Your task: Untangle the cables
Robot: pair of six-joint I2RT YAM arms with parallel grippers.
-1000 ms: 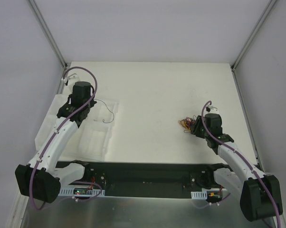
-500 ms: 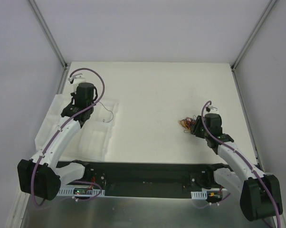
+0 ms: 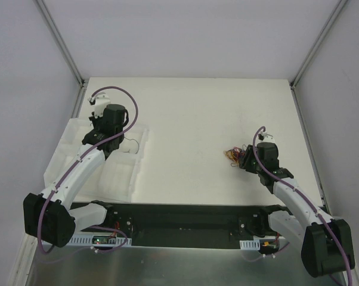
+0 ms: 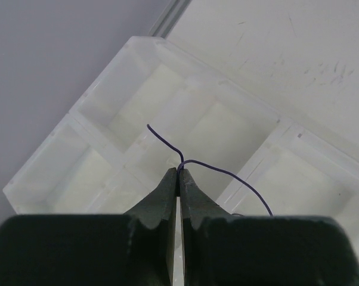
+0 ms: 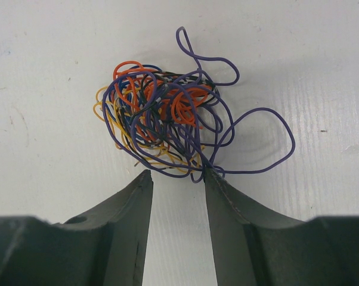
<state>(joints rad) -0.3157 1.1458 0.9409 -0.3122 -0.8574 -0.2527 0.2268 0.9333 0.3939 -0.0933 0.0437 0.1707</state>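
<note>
The left gripper (image 4: pixel 178 173) has its fingers pressed together on a single purple wire (image 4: pixel 221 173), pinching it at a bend. One short end rises away from the tips. The longer end curves off to the side above the white compartment tray (image 4: pixel 132 101). The tray lies along the left edge of the desk (image 3: pixel 197 113), and the gripper hangs over its back compartments.

Compared with a second ago, the left arm has swung inward, away from the left edge. Its wrist now sits over the tray's inner half. Then, the top view showed the wire trailing out across the tray toward its inner rim. Now the wire shows only as a short curl just beside the gripper.

The right arm has not shifted across the three top views. The right gripper (image 5: pixel 178 179) rests low near the right edge of the desk with its fingers spread. Nothing is gripped between them. The knot of cables (image 5: pixel 167 113) lies on the desk just beyond the fingertips. It is a tight tangle of orange, yellow, purple and dark strands, with wide purple loops spilling out to one side. Its lowest loops reach the gap between the tips, and whether they touch the fingers cannot be told. The knot keeps the same place as before.
</note>
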